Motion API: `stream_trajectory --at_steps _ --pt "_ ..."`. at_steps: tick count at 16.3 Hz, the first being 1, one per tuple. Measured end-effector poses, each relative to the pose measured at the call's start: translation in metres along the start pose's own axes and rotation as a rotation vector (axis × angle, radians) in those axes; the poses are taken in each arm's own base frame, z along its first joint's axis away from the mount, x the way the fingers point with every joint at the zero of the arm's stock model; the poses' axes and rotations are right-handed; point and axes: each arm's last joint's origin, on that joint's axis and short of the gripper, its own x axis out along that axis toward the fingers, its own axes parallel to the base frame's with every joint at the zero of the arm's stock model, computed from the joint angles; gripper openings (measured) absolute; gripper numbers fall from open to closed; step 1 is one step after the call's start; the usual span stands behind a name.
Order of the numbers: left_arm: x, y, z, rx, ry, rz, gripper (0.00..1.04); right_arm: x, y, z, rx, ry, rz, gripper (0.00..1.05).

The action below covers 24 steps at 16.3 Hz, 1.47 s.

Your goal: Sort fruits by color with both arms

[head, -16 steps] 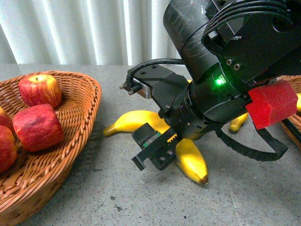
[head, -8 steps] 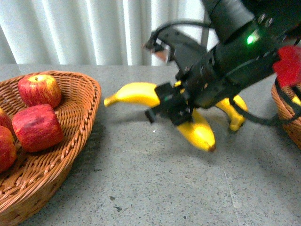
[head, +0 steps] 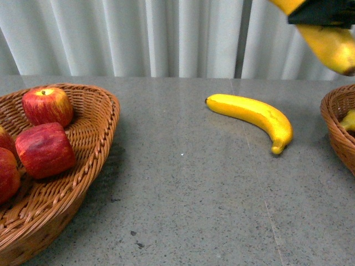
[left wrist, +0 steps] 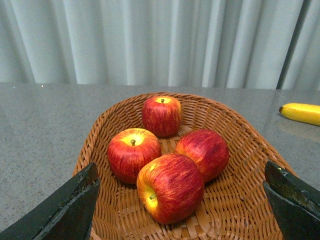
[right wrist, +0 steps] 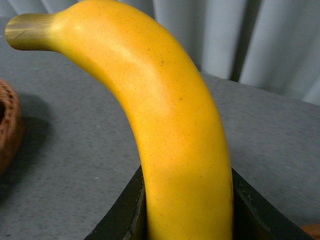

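Note:
My right gripper (right wrist: 187, 220) is shut on a yellow banana (right wrist: 165, 125), held high above the table. In the front view that banana (head: 331, 45) shows at the top right under a black bit of the gripper (head: 321, 12). A second banana (head: 252, 112) lies on the grey table. Several red apples (left wrist: 170, 186) sit in the left wicker basket (left wrist: 100, 130); four of the apples (head: 44, 149) show in the front view. My left gripper (left wrist: 182, 212) hangs open above that basket, its fingers (left wrist: 70, 207) wide apart, holding nothing.
A second wicker basket (head: 337, 124) stands at the right edge with a yellow fruit (head: 349, 120) inside. The left basket (head: 83, 166) fills the front left. A pale curtain (head: 166, 33) backs the grey table (head: 183, 199).
The right arm has lifted a banana off the table and up to the right, out of the middle of the front view. One banana stays on the table.

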Motion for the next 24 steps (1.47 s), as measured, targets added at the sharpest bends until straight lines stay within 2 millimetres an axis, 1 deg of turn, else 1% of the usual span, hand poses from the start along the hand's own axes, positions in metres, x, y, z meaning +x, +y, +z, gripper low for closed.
stream_trajectory --at_steps 3,4,5,6,7,9,10,11,12,13,14,15,16,17,18,19,20,24 --pt "0.0 0.0 0.0 0.0 0.0 0.0 0.98 -0.034 -0.041 -0.023 -0.018 0.004 -0.093 0.34" --pt "0.0 0.0 0.0 0.0 0.0 0.0 0.98 -0.047 -0.052 -0.037 -0.039 0.015 -0.121 0.34" --pt "0.0 0.0 0.0 0.0 0.0 0.0 0.98 -0.056 -0.058 -0.046 -0.05 0.033 -0.129 0.34" --pt "0.0 0.0 0.0 0.0 0.0 0.0 0.98 -0.066 -0.068 -0.057 -0.071 0.043 -0.159 0.34" --pt "0.0 0.0 0.0 0.0 0.0 0.0 0.98 -0.074 -0.079 -0.063 -0.073 0.053 -0.189 0.34" --pt "0.0 0.0 0.0 0.0 0.0 0.0 0.98 -0.095 -0.112 -0.078 -0.061 0.081 -0.29 0.34" --pt "0.0 0.0 0.0 0.0 0.0 0.0 0.98 -0.105 -0.125 -0.087 -0.061 0.108 -0.333 0.34" --pt "0.0 0.0 0.0 0.0 0.0 0.0 0.98 -0.11 -0.129 -0.091 -0.062 0.133 -0.35 0.34" --pt "0.0 0.0 0.0 0.0 0.0 0.0 0.98 -0.119 -0.134 -0.099 -0.053 0.177 -0.354 0.34" --pt "0.0 0.0 0.0 0.0 0.0 0.0 0.98 -0.124 -0.135 -0.105 -0.047 0.211 -0.334 0.34" --pt "0.0 0.0 0.0 0.0 0.0 0.0 0.98 -0.131 -0.132 -0.111 -0.036 0.256 -0.302 0.4" --pt "0.0 0.0 0.0 0.0 0.0 0.0 0.98 -0.135 -0.129 -0.109 -0.031 0.249 -0.28 0.5" --pt "0.0 0.0 0.0 0.0 0.0 0.0 0.98 -0.142 -0.122 -0.098 -0.053 0.215 -0.274 0.64" --pt "0.0 0.0 0.0 0.0 0.0 0.0 0.98 -0.134 -0.098 -0.059 -0.093 0.104 -0.254 0.99" --pt "0.0 0.0 0.0 0.0 0.0 0.0 0.98 -0.099 -0.06 -0.024 -0.028 0.069 -0.188 0.98" --pt "0.0 0.0 0.0 0.0 0.0 0.0 0.98 -0.04 -0.02 -0.006 0.055 0.175 -0.11 0.98" --pt "0.0 0.0 0.0 0.0 0.0 0.0 0.98 0.016 0.001 -0.005 0.117 0.248 -0.106 0.98" --pt "0.0 0.0 0.0 0.0 0.0 0.0 0.98 0.029 0.01 0.001 0.103 0.23 -0.085 0.98"
